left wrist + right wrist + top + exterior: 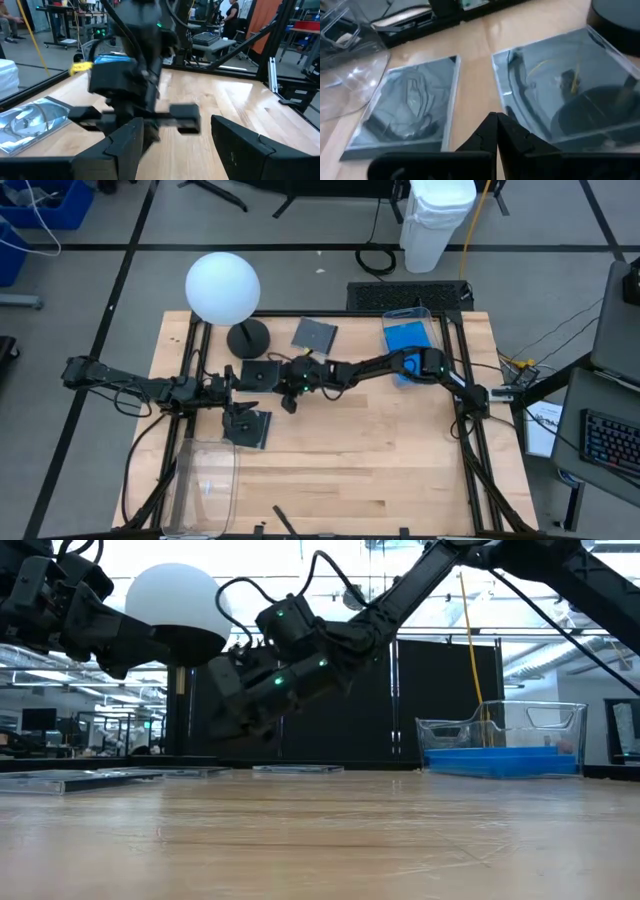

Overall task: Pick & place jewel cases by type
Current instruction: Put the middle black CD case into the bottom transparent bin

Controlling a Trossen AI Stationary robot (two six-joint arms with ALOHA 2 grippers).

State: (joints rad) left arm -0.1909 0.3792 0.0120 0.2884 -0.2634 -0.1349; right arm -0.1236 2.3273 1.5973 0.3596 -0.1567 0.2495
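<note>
Three dark jewel cases lie flat on the table: one near the lamp base (262, 372) (565, 90), one nearer the front (248, 427) (407, 107), and one farther back (315, 334). Blue jewel cases (407, 338) (500, 758) lie in a clear bin (420, 315) at the far right. My right gripper (288, 393) (496, 125) is shut and empty. It hovers above the table, slanting down toward the gap between the two left-hand dark cases. My left gripper (238, 390) (175, 150) is open and level, just left of these cases and facing the right gripper.
A white globe lamp (222, 287) stands on a black base (248, 338) at the far left, close to the dark cases. Another clear bin (205, 480) sits at the near left corner. Bare wood stretches across the table's near and right parts (380, 450).
</note>
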